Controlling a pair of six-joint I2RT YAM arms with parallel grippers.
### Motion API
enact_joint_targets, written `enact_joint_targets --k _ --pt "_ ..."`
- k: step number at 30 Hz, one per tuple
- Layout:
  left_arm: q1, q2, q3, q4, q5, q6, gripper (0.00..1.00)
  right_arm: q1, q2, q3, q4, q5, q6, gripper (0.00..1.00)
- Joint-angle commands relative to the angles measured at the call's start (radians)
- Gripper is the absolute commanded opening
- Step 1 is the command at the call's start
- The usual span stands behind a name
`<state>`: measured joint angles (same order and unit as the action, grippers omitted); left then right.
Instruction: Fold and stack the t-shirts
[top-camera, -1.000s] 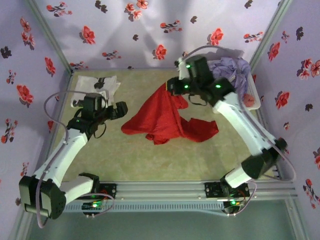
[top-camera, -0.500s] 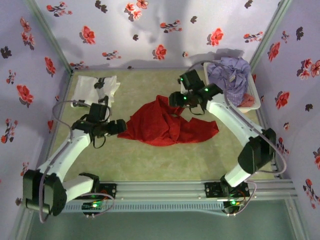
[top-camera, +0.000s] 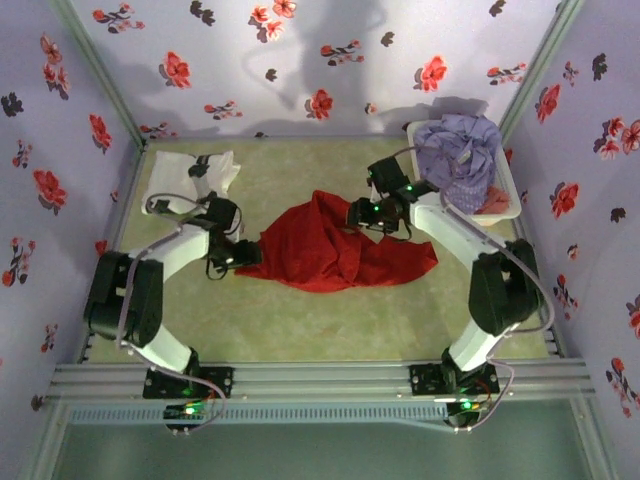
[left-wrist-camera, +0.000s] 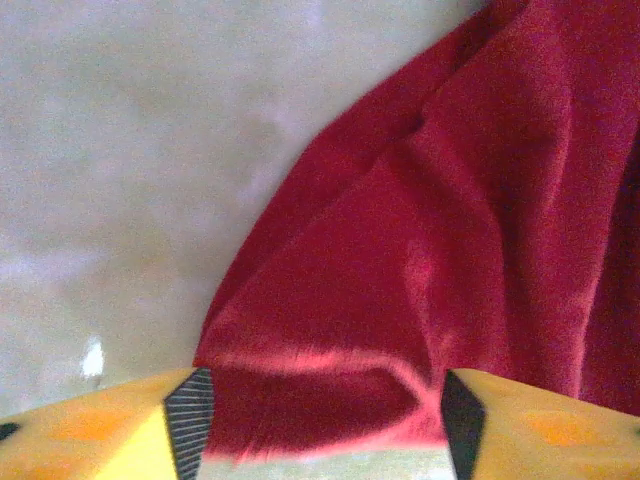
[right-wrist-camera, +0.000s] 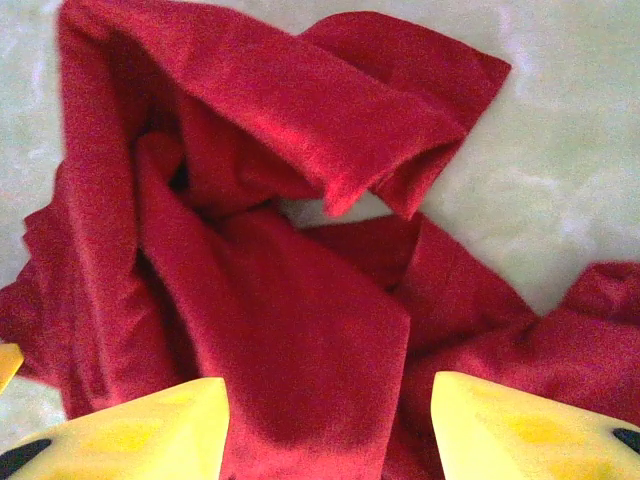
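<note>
In the middle of the surface (top-camera: 300, 330) the red t-shirt (top-camera: 335, 250) lies crumpled, its long axis running left to right. Your left fingers (left-wrist-camera: 185, 425) stand parted astride its left hem corner. Your right fingers (right-wrist-camera: 150, 430), likewise parted and gripping nothing, hover over the bunched far folds. Open room lies nearward, with the white t-shirt (top-camera: 185, 172) and basket (top-camera: 512, 195) at the far corners.

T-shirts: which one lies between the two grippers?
The red t-shirt, crumpled mid-table; the white one lies far left, the lavender one sits in the basket.

Bare table (top-camera: 300, 320) near; red t-shirt (top-camera: 330, 255) mid-table; basket (top-camera: 513, 188) far right.
</note>
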<state>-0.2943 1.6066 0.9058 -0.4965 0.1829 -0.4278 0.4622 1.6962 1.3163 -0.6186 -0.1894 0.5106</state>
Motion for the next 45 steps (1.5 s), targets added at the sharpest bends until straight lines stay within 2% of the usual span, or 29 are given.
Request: enact_joint_targets --k 1,6,10,11,13,14,19,25,28,30,34,38,40,45 --pt "0.006 0.041 0.037 0.030 0.023 0.034 0.56 -0.024 0.086 0.063 0.077 -0.031 0.022 0.57" --pt "0.007 0.066 0.024 0.078 0.024 0.008 0.35 -0.040 0.245 0.167 0.092 -0.056 -0.008 0.55" --pt "0.007 0.070 0.027 0.095 0.020 0.001 0.13 -0.054 0.314 0.211 0.157 -0.141 0.009 0.44" --pt "0.007 0.069 0.032 0.093 0.020 0.003 0.09 -0.054 0.323 0.222 0.155 -0.141 0.010 0.37" --pt "0.008 0.060 0.061 0.066 0.010 0.010 0.00 -0.054 0.324 0.258 0.118 -0.123 0.007 0.07" --pt "0.009 0.051 0.084 0.041 -0.004 0.018 0.00 -0.054 0.317 0.278 0.092 -0.114 -0.007 0.00" --pt "0.054 -0.040 0.292 -0.134 -0.080 0.093 0.00 -0.056 0.207 0.427 -0.096 -0.036 -0.105 0.00" --pt "0.191 -0.161 0.623 -0.330 -0.105 0.161 0.00 -0.063 0.038 0.714 -0.355 0.117 -0.237 0.00" --pt "0.267 -0.233 0.707 -0.381 -0.106 0.173 0.00 -0.065 -0.075 0.754 -0.434 0.224 -0.260 0.00" --pt "0.316 -0.283 0.718 -0.413 -0.106 0.170 0.00 -0.064 -0.160 0.707 -0.454 0.253 -0.267 0.00" --pt "0.382 -0.363 0.663 -0.507 -0.068 0.155 0.00 -0.063 -0.386 0.424 -0.460 0.242 -0.192 0.00" --pt "0.380 -0.471 0.428 -0.484 0.018 0.112 0.00 -0.062 -0.607 0.008 -0.363 0.187 -0.003 0.00" --pt "0.375 -0.525 0.296 -0.461 0.051 0.079 0.00 -0.058 -0.678 -0.146 -0.319 0.140 0.080 0.00" --pt "0.339 -0.626 0.076 -0.398 0.086 0.010 0.00 -0.004 -0.756 -0.351 -0.258 0.114 0.182 0.00"
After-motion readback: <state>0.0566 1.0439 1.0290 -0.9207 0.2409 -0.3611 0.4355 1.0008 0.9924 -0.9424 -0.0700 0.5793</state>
